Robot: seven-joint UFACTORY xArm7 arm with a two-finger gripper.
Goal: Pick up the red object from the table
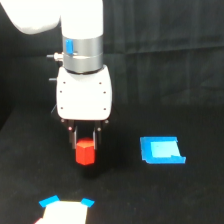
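The red object (85,152), a small red-orange faceted block, sits between the two dark fingers of my gripper (85,145). The white gripper body hangs straight above it, left of the view's centre. The fingers stand close on both sides of the block, and the gripper appears shut on it. Its lower end is at or just above the black table (150,195); I cannot tell whether it touches the surface.
A flat blue square piece (161,150) lies on the table toward the exterior view's right. A white piece with blue corners (66,210) sits at the bottom edge, below the gripper. A black backdrop closes off the back.
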